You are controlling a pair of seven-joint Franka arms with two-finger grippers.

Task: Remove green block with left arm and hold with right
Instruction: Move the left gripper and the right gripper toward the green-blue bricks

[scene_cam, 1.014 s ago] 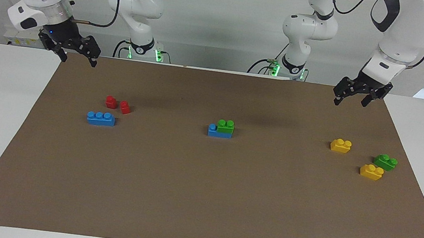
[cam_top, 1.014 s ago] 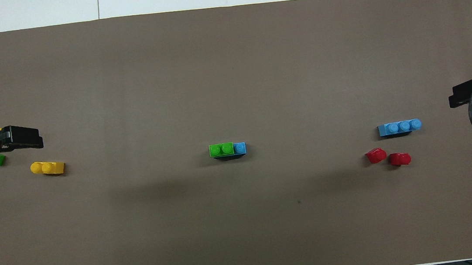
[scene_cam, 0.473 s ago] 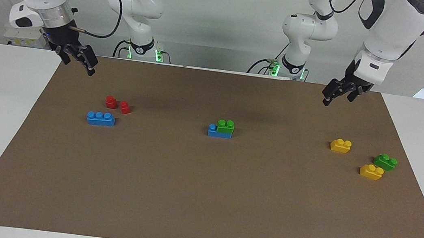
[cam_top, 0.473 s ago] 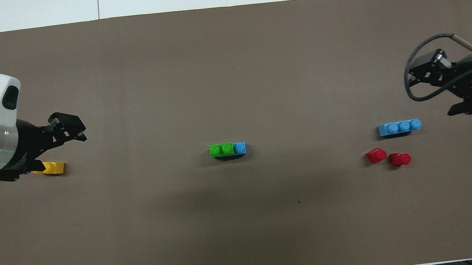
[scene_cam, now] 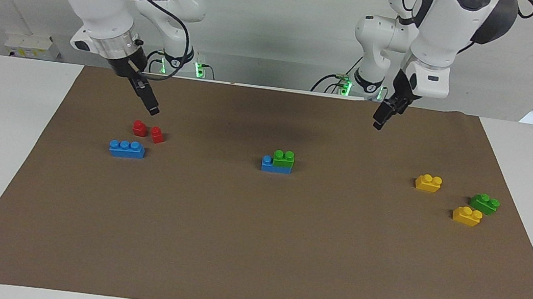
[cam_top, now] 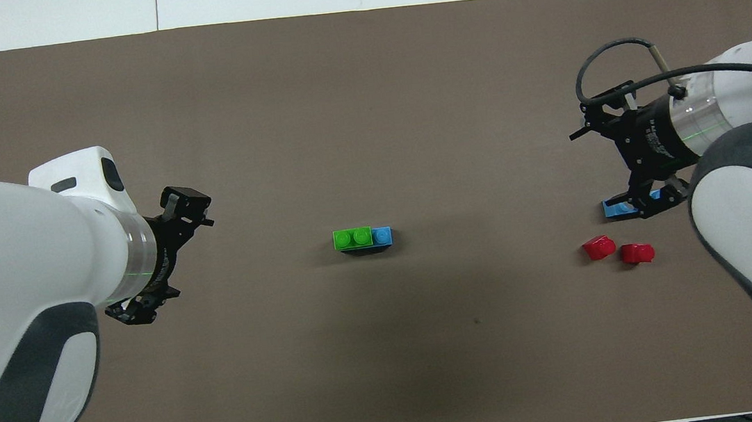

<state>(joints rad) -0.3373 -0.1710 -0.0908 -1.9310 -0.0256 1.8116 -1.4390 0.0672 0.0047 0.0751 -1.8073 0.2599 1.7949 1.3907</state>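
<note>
A green block (scene_cam: 284, 158) (cam_top: 352, 238) sits on top of a blue brick (scene_cam: 268, 165) (cam_top: 383, 237) in the middle of the brown mat. A second green block (scene_cam: 484, 203) lies near the left arm's end, hidden under the left arm in the overhead view. My left gripper (scene_cam: 379, 119) (cam_top: 164, 258) hangs open and empty over the mat, between the middle stack and the left arm's end. My right gripper (scene_cam: 151, 106) (cam_top: 623, 155) hangs open and empty above the red blocks.
Two red blocks (scene_cam: 139, 127) (cam_top: 599, 247) and a blue three-stud brick (scene_cam: 127, 148) (cam_top: 617, 208) lie toward the right arm's end. Two yellow bricks (scene_cam: 428, 182) (scene_cam: 467, 216) lie beside the second green block. The mat (scene_cam: 253, 250) covers most of the white table.
Both arms have swung in from the table's ends toward the middle, and both grippers have turned and dipped lower. No block has moved.
</note>
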